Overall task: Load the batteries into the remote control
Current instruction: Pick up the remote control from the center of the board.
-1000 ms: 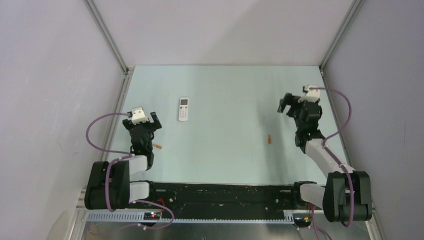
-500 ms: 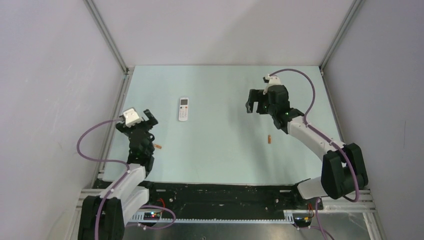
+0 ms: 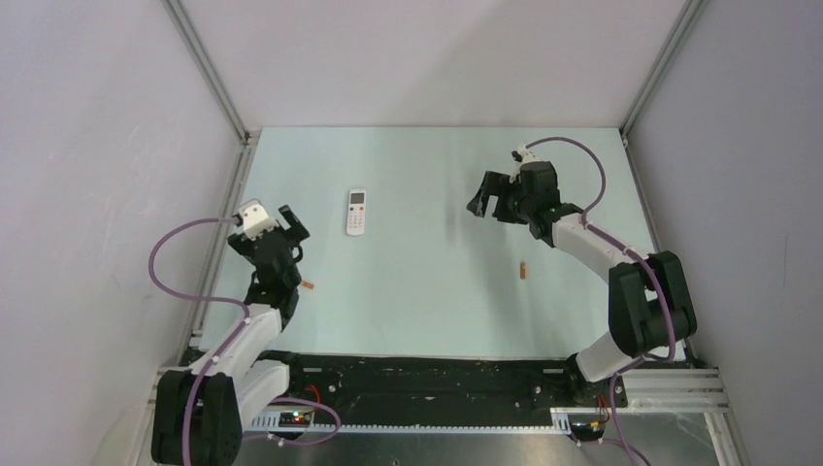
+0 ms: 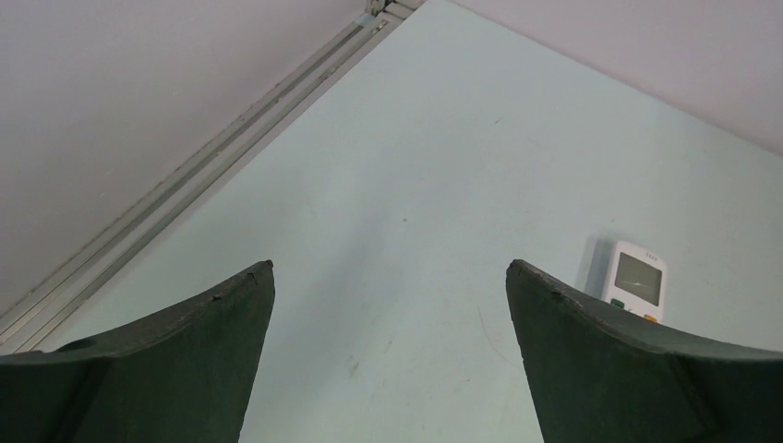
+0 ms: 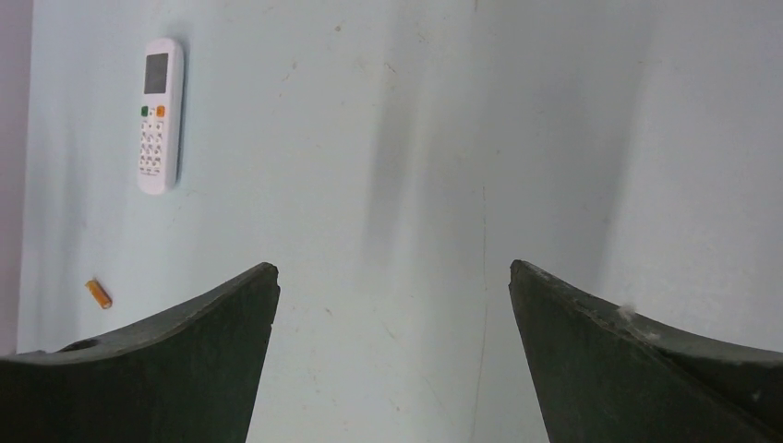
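The white remote control (image 3: 357, 211) lies face up at the table's left middle; it also shows in the left wrist view (image 4: 632, 281) and the right wrist view (image 5: 159, 115). One orange battery (image 3: 309, 285) lies beside the left arm, and the right wrist view shows it too (image 5: 97, 293). The other battery (image 3: 524, 271) lies right of centre. My left gripper (image 3: 293, 231) (image 4: 390, 266) hovers open left of the remote, nothing between its fingers. My right gripper (image 3: 483, 197) (image 5: 394, 266) hangs open above the table's middle right, facing the remote, also holding nothing.
Pale walls with aluminium rails (image 3: 225, 199) close in the light green table (image 3: 427, 301) on the left, back and right. The arm bases stand on a black strip (image 3: 427, 374) along the near edge.
The right arm has swung left from the right wall toward the table's middle, now pointing at the remote. The left arm has risen a little and turned slightly. Both grippers stayed open.
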`<state>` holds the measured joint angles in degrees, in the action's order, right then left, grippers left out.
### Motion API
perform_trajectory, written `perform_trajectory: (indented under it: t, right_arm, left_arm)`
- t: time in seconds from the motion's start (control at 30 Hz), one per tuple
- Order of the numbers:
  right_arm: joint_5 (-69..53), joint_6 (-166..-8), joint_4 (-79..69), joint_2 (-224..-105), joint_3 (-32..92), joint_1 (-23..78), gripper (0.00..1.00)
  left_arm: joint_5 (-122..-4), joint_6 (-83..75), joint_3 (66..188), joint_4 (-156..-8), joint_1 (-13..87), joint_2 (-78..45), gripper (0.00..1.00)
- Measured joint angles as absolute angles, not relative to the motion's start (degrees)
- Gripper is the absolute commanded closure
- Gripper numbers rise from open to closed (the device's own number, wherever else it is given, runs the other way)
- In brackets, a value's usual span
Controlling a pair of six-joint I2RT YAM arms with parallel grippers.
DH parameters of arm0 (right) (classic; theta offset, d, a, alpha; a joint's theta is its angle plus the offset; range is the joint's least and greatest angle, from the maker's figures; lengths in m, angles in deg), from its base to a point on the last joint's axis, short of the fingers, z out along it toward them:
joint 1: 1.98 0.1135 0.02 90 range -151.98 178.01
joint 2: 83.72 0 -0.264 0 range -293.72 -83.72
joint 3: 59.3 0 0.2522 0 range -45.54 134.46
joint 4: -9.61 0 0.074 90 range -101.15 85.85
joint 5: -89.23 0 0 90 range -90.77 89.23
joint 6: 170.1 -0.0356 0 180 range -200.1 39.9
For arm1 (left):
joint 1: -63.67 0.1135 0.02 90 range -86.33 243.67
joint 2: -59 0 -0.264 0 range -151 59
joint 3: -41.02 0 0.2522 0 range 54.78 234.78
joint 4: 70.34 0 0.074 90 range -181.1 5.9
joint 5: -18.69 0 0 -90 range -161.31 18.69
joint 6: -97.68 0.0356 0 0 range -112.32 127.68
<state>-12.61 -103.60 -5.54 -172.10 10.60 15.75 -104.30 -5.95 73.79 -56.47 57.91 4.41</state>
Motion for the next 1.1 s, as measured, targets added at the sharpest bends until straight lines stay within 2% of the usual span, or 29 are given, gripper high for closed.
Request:
perform_trajectory:
  t: [0.13, 0.37, 0.57, 0.8, 1.1]
  right_arm:
    - [-10.40, -105.18, -6.89, -175.32, 14.60, 18.13, 0.00]
    - [1.29, -106.05, -12.03, -186.64, 30.86, 32.49, 0.00]
    - [8.97, -108.00, -20.38, -204.93, 57.61, 41.67, 0.02]
    - [12.42, -112.32, -30.28, -225.54, 86.23, 45.63, 0.04]
    - [13.97, -118.16, -33.23, -232.47, 90.86, 45.52, 0.05]
  left_arm:
    - [-105.37, -7.37, 74.51, -58.70, 58.41, 3.32, 0.02]
    - [-105.72, -9.36, 78.07, -63.00, 58.72, 1.35, 0.02]
    - [-105.61, -12.31, 77.28, -65.45, 59.75, 4.87, 0.02]
    - [-105.88, -14.87, 75.75, -65.47, 60.40, 8.60, 0.02]
    - [-104.04, -16.57, 75.75, -66.22, 62.22, 6.42, 0.02]
